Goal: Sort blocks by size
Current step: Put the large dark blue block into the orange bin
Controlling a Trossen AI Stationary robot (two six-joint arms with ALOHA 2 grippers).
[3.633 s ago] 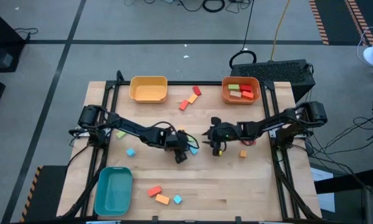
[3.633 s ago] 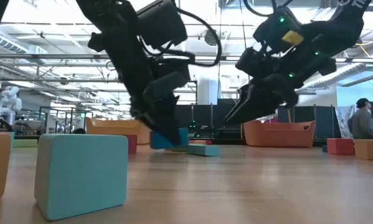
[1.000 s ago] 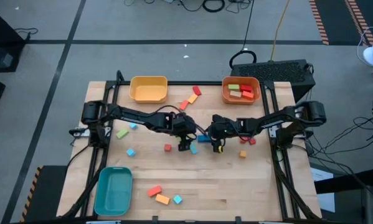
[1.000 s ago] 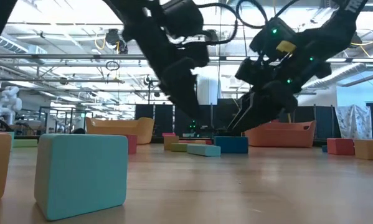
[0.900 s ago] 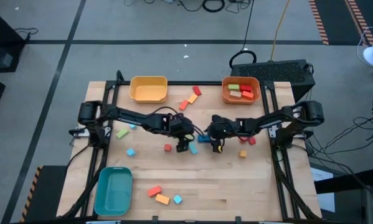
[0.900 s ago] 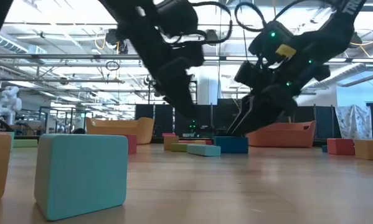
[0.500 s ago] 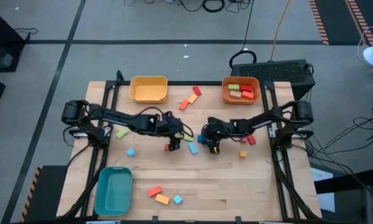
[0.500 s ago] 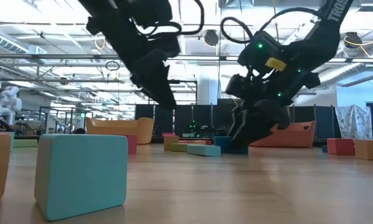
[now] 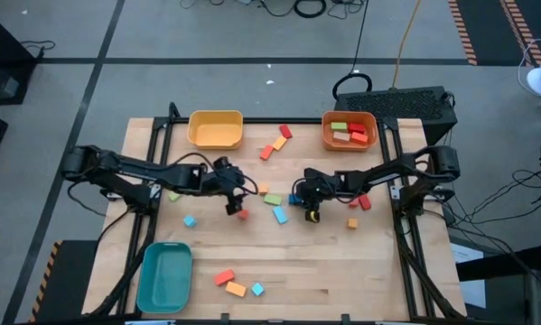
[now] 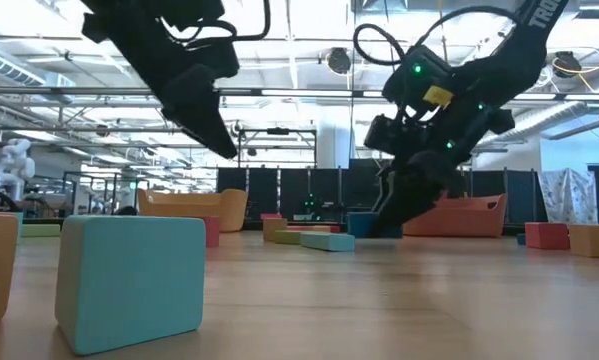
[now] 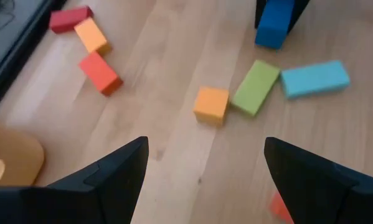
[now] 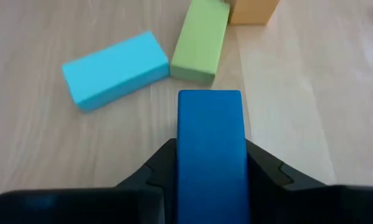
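Right pincer (image 12: 210,163) clamps the dark blue block (image 12: 210,143) by its long flat sides, mid-surface beside the green block (image 12: 200,40); looks rigid, light, slick-faced; left pincer (image 11: 205,171) hangs released.

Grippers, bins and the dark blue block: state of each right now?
Right gripper: shut on the dark blue block.
Left gripper: open, holding nothing.
Orange bin: holds several blocks.
Yellow bin: no blocks inside.
Teal bin: no blocks inside.

Blue block (image 12: 210,143), green block (image 12: 200,42) (solid), teal bin (image 9: 164,275)
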